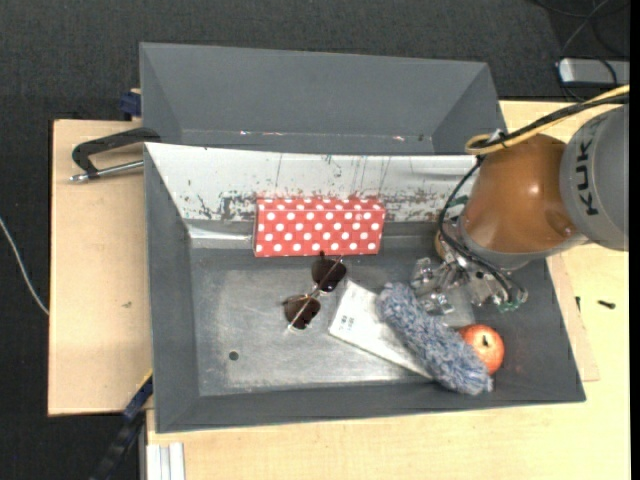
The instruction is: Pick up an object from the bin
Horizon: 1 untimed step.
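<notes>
Dark carpet (60,48) surrounds a pale wooden desk (95,268), and on the desk sits the grey metal bin (170,298) I am reaching into from the right. My gripper (455,283) is low in the right part of the bin, below the rounded orange cover (515,203) on my wrist. Whether it is open or closed I cannot tell, and I see nothing held in it.

Just beside the gripper, toward the front, lies a fuzzy blue-grey roll (435,341), slanting from the bin's middle down to the front right. A small red apple (484,347) rests against the roll's lower end, near the right wall. These two are the things closest to me; the gripper is over the floor at the roll's upper end.

A white card (358,326) with dark print lies flat, partly tucked under the roll's left side. A pair of sunglasses (313,293) lies just left of the card, in the middle of the floor. A red box with white dots (320,227) stands against the back wall, well apart from my gripper.
</notes>
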### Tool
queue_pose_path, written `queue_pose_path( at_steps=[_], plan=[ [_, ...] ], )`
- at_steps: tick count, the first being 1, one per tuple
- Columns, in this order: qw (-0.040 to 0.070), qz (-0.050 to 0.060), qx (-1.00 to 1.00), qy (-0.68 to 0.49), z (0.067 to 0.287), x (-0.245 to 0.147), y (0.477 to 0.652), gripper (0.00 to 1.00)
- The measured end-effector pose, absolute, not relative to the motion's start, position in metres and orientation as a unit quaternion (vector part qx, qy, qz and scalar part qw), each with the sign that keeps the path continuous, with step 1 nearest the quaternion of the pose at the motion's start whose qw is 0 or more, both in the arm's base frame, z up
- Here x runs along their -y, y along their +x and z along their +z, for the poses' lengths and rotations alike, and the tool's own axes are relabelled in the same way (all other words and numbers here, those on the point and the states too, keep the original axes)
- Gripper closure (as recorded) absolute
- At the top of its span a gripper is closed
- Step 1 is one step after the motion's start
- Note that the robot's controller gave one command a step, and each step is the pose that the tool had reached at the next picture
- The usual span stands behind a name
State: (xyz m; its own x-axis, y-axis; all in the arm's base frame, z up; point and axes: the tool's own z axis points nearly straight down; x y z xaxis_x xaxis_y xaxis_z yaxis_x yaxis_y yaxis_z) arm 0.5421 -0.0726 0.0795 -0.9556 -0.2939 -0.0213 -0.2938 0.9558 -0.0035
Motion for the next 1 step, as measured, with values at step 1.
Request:
queue_pose_path(
  at_steps=[1],
  plan=[
    [0.009, 0.000, -0.989, -0.149, 0.0830, 0.0726, 0.5405, 1.00]
  ],
)
